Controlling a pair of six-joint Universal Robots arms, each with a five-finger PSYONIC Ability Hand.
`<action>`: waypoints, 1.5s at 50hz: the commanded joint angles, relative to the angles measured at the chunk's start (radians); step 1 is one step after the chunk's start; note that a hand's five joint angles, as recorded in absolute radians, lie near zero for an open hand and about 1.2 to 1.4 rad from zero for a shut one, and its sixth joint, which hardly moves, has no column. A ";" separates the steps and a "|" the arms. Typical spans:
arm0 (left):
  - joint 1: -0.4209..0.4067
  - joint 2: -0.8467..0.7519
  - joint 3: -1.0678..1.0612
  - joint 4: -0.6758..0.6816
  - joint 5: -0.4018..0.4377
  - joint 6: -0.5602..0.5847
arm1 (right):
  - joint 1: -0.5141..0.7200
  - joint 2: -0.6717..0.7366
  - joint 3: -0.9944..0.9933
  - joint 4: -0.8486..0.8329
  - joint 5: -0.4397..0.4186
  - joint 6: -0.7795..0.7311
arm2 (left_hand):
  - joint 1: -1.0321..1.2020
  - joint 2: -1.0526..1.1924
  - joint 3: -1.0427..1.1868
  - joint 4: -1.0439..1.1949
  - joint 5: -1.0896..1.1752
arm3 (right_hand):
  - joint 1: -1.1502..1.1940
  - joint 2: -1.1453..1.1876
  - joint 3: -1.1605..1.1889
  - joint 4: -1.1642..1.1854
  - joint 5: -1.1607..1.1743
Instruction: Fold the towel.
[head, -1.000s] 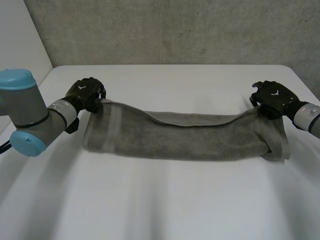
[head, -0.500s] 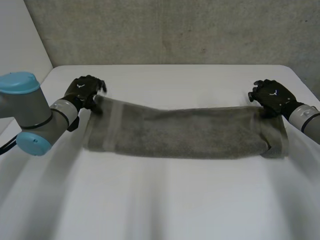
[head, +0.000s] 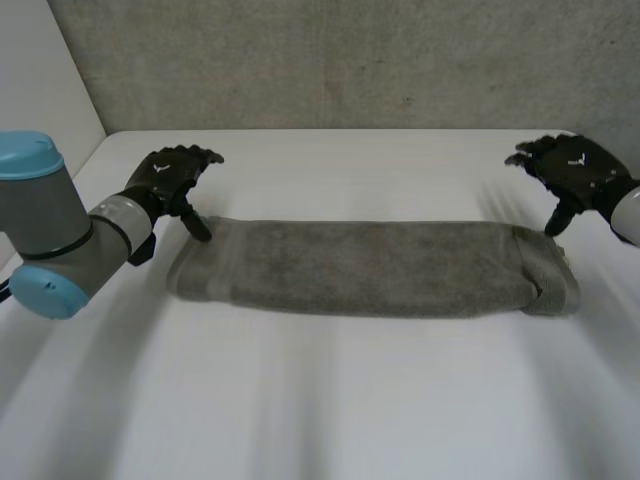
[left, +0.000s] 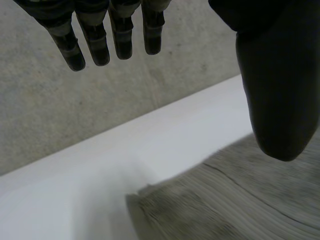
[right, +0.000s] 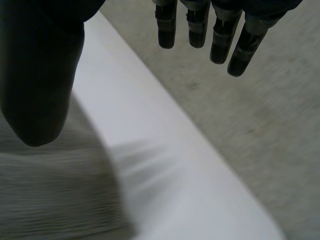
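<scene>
Towel (head: 370, 268) on white table (head: 330, 400), grey wall (head: 350, 60) behind — left hand (head: 165, 178), right hand (head: 578, 168) splayed, empty, at its ends.

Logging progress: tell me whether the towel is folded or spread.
Folded: the towel lies as a narrow band on the table, layered edges visible at its end by the right robot hand.

The towel (head: 360, 265) is grey cloth, matt, with a fine ribbed pile. The surface (head: 320, 400) is white, smooth and faintly shiny. The wall (head: 350, 60) looks like rough, matt concrete. The left robot hand (head: 168, 180) and right robot hand (head: 575, 170) are matt black. The arm cap (head: 25, 155) looks like smooth light-blue plastic.
</scene>
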 joint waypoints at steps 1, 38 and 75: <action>-0.016 0.095 -0.163 -0.027 0.001 0.058 | -0.040 -0.104 0.194 0.168 -0.006 0.026 | 0.028 0.061 -0.043 -0.050 0.067 | -0.070 -0.075 -0.007 -0.060 -0.060; 0.018 0.101 -0.333 -0.012 -0.011 0.293 | -0.170 -0.166 0.584 -0.218 0.010 0.027 | 0.084 0.117 -0.043 -0.050 0.123 | 0.882 0.877 -0.007 -0.060 0.893; 0.033 0.127 -0.332 -0.010 -0.010 0.267 | -0.085 -0.189 0.185 -0.166 -0.011 -0.069 | 0.078 0.111 -0.043 -0.050 0.117 | 1.152 1.146 -0.007 -0.060 1.162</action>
